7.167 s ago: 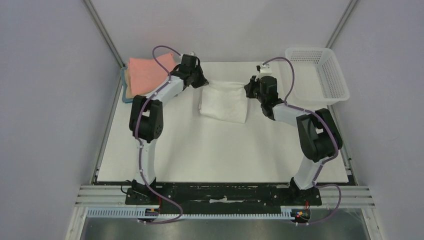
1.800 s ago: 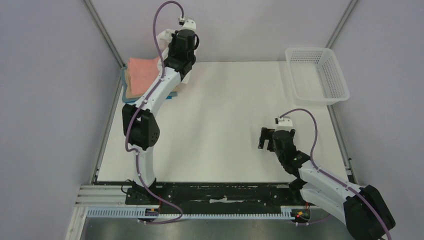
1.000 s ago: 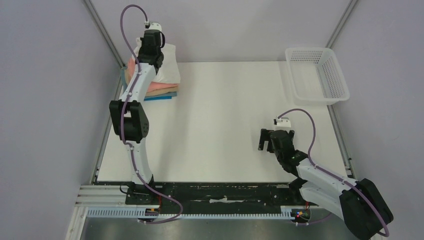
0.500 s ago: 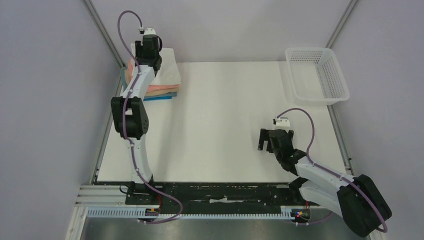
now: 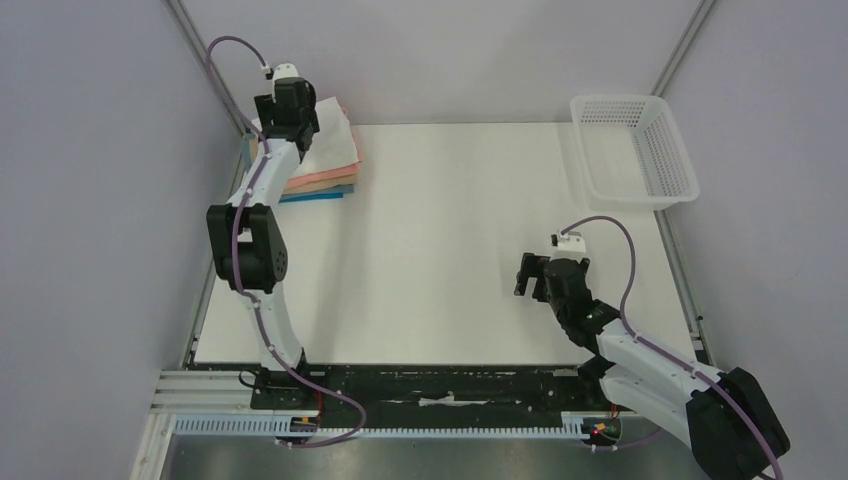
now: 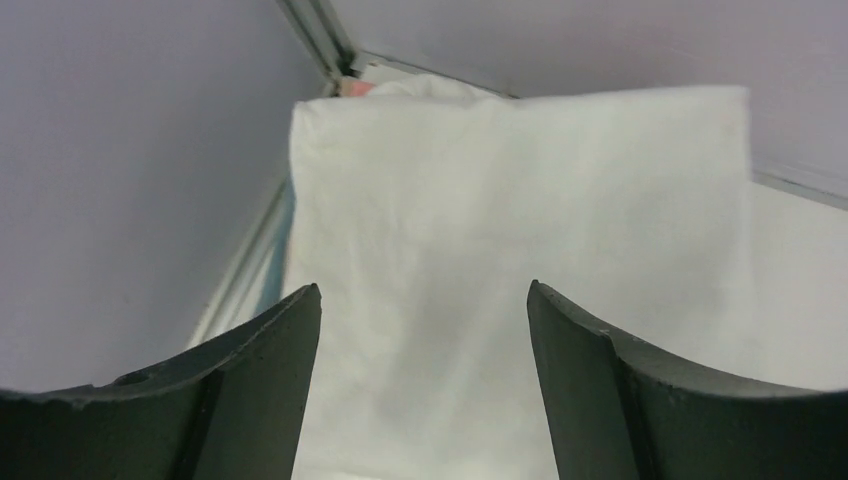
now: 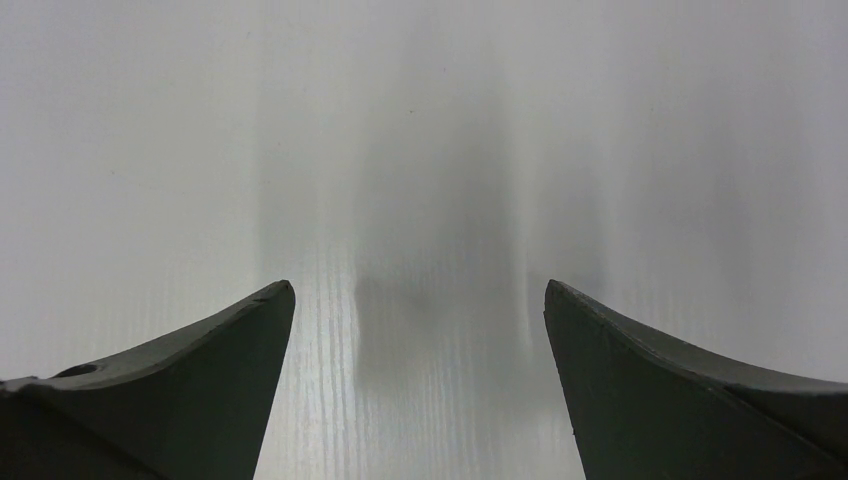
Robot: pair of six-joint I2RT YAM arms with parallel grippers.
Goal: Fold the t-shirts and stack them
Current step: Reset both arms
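The t-shirts lie as a folded stack in the far-left corner of the table. A white t-shirt (image 5: 335, 148) is on top, over a salmon-pink one (image 5: 326, 178) and a blue one (image 5: 312, 195). My left gripper (image 5: 288, 122) hovers at the stack's far-left edge. In the left wrist view the gripper (image 6: 423, 290) is open, with the white t-shirt (image 6: 520, 200) lying flat below and beyond its fingers. My right gripper (image 5: 530, 276) stands open low over bare table at the near right, and nothing lies between its fingers (image 7: 419, 285).
A white mesh basket (image 5: 620, 101) stands at the far right corner. Grey walls and a metal frame post (image 6: 318, 35) close in right behind the stack. The white table (image 5: 440, 230) stretches between the two arms.
My left gripper has opened, let go of the white t-shirt on the stack and drawn back toward the far-left corner. The right arm has moved down to low over the near right of the table.
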